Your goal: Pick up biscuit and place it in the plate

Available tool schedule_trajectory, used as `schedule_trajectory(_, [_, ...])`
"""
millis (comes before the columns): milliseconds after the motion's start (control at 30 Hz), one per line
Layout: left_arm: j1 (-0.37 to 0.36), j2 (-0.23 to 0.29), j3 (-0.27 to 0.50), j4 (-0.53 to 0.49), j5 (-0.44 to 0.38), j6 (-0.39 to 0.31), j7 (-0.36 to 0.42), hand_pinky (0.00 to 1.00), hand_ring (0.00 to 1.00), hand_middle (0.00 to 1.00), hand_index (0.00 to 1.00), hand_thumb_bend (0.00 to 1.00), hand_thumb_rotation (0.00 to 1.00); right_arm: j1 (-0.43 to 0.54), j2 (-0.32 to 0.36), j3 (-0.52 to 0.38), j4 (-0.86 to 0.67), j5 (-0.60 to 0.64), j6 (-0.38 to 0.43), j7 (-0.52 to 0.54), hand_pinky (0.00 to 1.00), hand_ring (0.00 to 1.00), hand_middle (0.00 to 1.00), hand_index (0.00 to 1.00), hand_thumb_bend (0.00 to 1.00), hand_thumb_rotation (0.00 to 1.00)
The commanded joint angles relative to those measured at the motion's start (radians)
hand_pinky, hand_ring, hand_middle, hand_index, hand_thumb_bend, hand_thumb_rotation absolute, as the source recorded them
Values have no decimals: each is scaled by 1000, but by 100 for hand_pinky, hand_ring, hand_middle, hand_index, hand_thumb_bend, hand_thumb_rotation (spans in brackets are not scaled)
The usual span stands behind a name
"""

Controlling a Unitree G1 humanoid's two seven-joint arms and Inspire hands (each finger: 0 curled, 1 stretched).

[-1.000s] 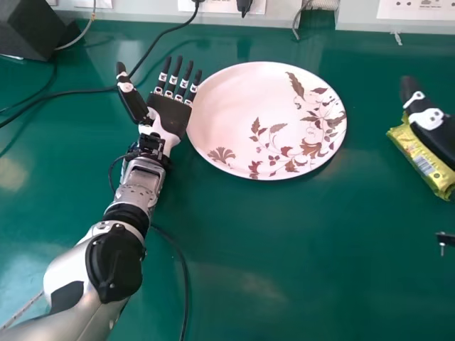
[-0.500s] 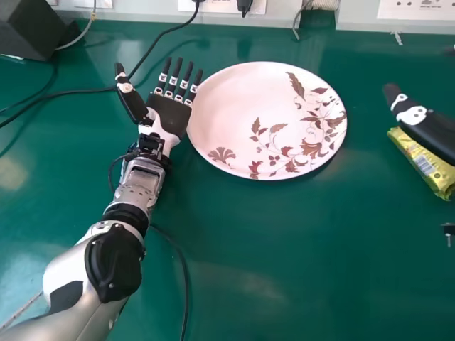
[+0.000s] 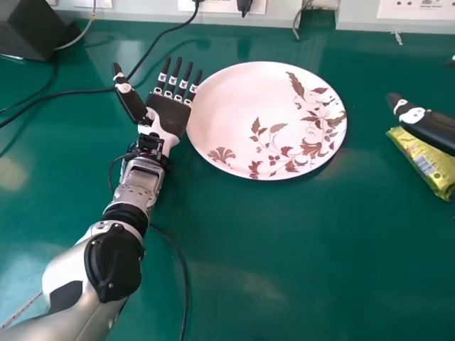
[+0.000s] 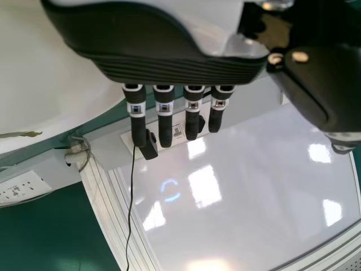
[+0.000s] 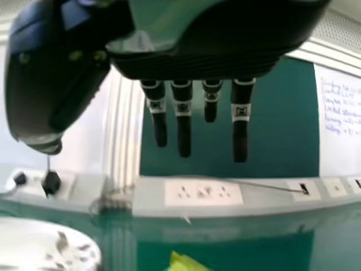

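Note:
The white plate with brown leaf patterns [image 3: 242, 106] lies on the green table. My left hand [image 3: 169, 112] is held in the air at the plate's left edge, fingers straight; in the left wrist view the same hand [image 4: 163, 116] has its fingers extended. At the right edge, my right hand [image 3: 426, 128] shows its thumb above the yellow biscuit packet [image 3: 425, 162], partly over it. Straight fingers of my right hand [image 5: 183, 118] hang in the right wrist view, with a corner of the packet [image 5: 186, 263] beyond them.
A dark box [image 3: 32, 27] stands at the back left. Black cables [image 3: 71, 92] run over the table around the left arm. White socket trunking [image 3: 419, 15] lines the table's back edge.
My right hand's thumb has shifted left, then slightly down toward the viewer, and a fingertip has come into view at the right edge. The packet, the plate and my left arm stay put.

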State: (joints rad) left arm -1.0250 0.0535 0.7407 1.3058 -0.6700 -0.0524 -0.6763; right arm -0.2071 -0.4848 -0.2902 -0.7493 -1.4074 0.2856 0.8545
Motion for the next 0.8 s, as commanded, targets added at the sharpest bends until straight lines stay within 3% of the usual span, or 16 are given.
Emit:
schedule_trajectory(0, [6, 10, 6, 10, 1, 4, -7, 88, 91, 97, 99, 100, 60, -15, -25, -6, 26, -10, -2, 16, 59, 73, 80, 85, 87, 18])
schedule_trajectory(267, [7, 11, 12, 11, -6, 9, -12, 88, 91, 97, 98, 100, 61, -34, -66, -10, 119, 8, 4, 6, 59, 73, 79, 83, 91, 18])
schedule_trajectory(767, [8, 13, 12, 11, -6, 14, -17, 91, 90, 97, 97, 100, 58, -24, -138, -9, 249, 67, 20, -56, 60, 75, 82, 85, 91, 20])
